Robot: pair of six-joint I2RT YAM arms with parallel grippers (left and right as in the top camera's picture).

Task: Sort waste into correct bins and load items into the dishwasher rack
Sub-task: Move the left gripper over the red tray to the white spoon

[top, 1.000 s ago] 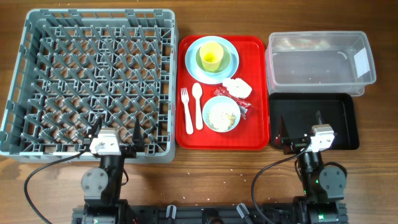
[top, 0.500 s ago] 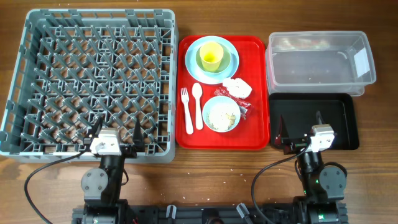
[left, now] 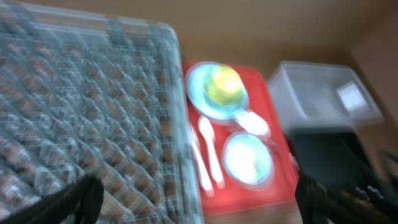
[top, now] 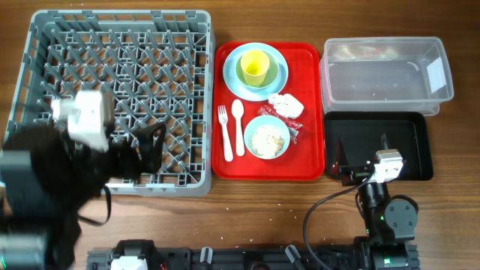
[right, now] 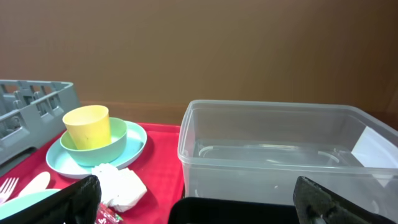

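Red tray (top: 307,161) holds everything unsorted: yellow cup (top: 254,67) on the plate (top: 279,73), scraps (top: 268,139) in the bowl (top: 249,138), with fork (top: 223,135), spoon (top: 238,127), napkin (top: 287,105) and wrapper (top: 298,133) beside. Both grippers gape empty, left gripper (left: 199,186) above the rack (top: 120,16), right gripper (top: 362,150) over the black tray (top: 409,127), ready to pick.

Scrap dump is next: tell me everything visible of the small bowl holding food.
The small bowl is round, light blue, plastic-looking, upright on the red tray, midway across it, in the half nearest the robot. Crumbly whitish scraps lie inside. The spoon lies just left; the red wrapper sits at its right rim. Nothing grips it.
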